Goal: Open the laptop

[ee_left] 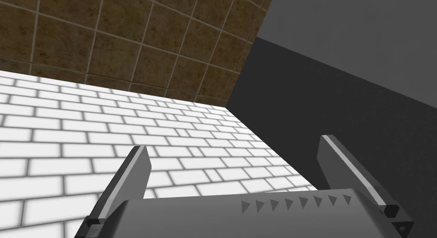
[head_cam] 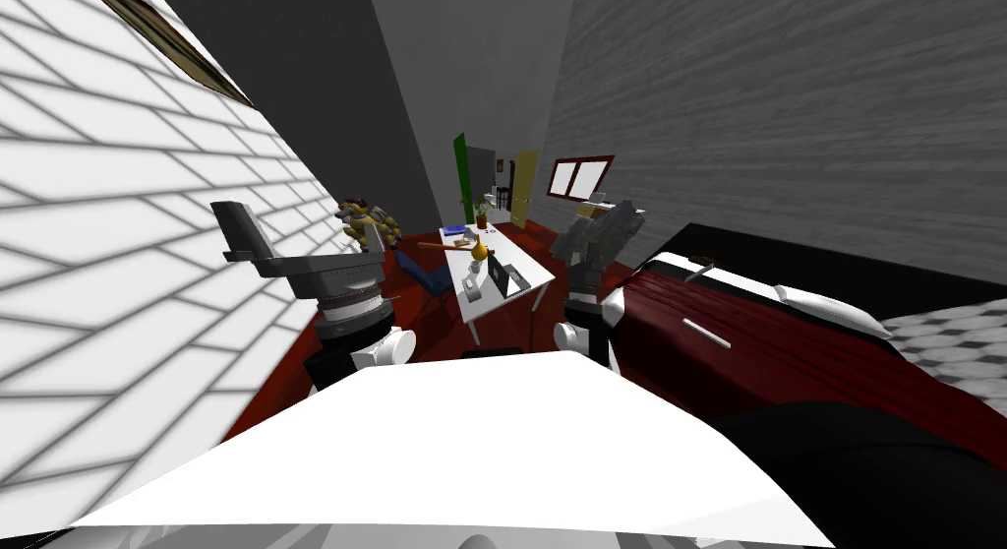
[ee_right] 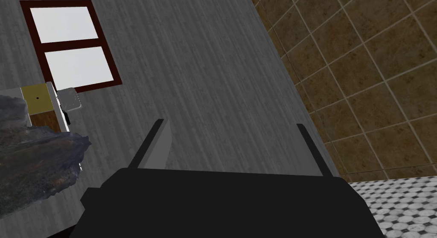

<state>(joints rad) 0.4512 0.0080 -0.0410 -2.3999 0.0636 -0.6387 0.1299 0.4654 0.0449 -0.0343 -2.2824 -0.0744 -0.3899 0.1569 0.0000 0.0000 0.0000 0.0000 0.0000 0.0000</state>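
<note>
Left gripper point(head_cam: 239, 230) raised high beside white brick wall point(head_cam: 118, 277); laptop point(head_cam: 504, 276), thin dark slab, on white rectangular table point(head_cam: 526, 268) well ahead. Left wrist: flat grey blade fingers point(ee_left: 132, 175) spread apart, gripping nothing. Right wrist: right gripper point(ee_right: 230, 123) upturned, thin blades spread too.

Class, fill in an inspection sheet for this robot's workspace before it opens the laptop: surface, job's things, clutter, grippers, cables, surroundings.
Surface: white desk, well ahead of both arms.
Job's things: dark laptop on the desk; lid state too small to tell.
Clutter: blue book, potted plant, orange object, small white box.
Grippers: left gripper open, empty; right gripper open, empty; both held up.
Cables: nothing seen.
Surroundings: blue chair beside the desk, bed on the right, window.
</note>
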